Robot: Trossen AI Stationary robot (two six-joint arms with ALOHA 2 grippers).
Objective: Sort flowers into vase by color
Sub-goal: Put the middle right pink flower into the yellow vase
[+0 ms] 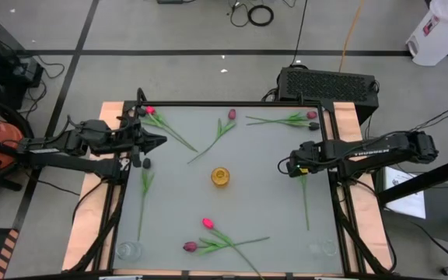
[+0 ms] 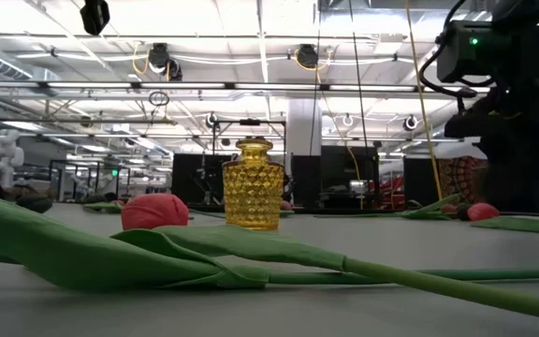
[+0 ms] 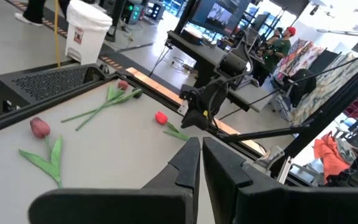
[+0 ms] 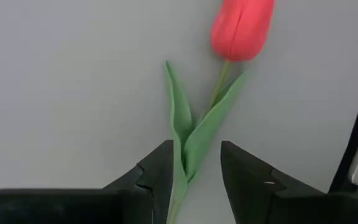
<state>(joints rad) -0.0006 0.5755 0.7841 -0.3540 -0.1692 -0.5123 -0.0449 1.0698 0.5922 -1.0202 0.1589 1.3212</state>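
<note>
At the table's right side, the right gripper (image 4: 194, 171) is hovering over a red tulip (image 4: 241, 28), fingers parted narrowly astride its stem, apparently lining up to pinch; the stem is running lengthwise away from the gripper, head nearest. Further off, the yellow vase (image 1: 221, 176) is standing mid-table; the left gripper (image 3: 201, 158), nearly closed and empty, is waiting at the left edge.

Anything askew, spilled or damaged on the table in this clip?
Nothing stands out. The flowers lie flat and scattered, apparently intact, around the upright yellow vase, still empty. The right pincer straddles a red tulip's stem.
</note>
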